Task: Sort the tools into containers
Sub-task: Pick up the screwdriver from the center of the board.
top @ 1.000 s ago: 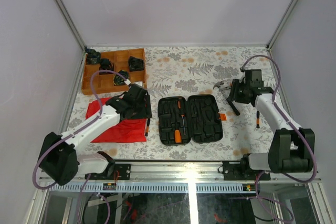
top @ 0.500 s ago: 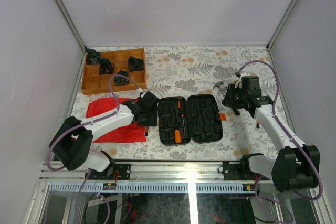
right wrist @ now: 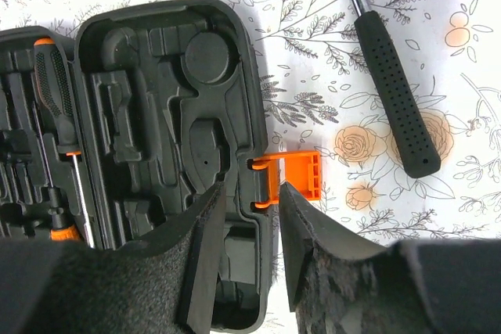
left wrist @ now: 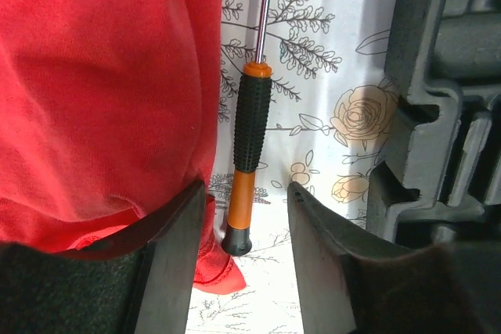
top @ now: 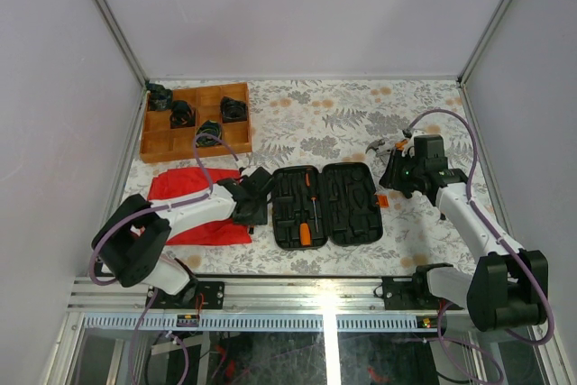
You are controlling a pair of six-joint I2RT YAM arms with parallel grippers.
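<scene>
The black tool case (top: 326,206) lies open mid-table, with two screwdrivers (top: 306,214) in its left half. In the left wrist view an orange-and-black screwdriver (left wrist: 250,134) lies on the tablecloth between the red cloth (left wrist: 102,91) and the case (left wrist: 446,99). My left gripper (left wrist: 244,220) is open around its butt end, with a gap on the right side. My right gripper (right wrist: 252,217) is open and hovers near the case's orange latch (right wrist: 296,176). A black-handled tool (right wrist: 391,95) lies beyond the latch.
A wooden compartment tray (top: 171,140) holding several black parts stands at the back left. The red cloth (top: 189,200) lies under my left arm. Metal frame rails border the table. A metal tool tip (top: 374,145) shows behind my right gripper (top: 395,174).
My left gripper has moved down beside the case's left edge and its jaws have narrowed. My right gripper has shifted toward the case's latch, its jaws narrower too.
</scene>
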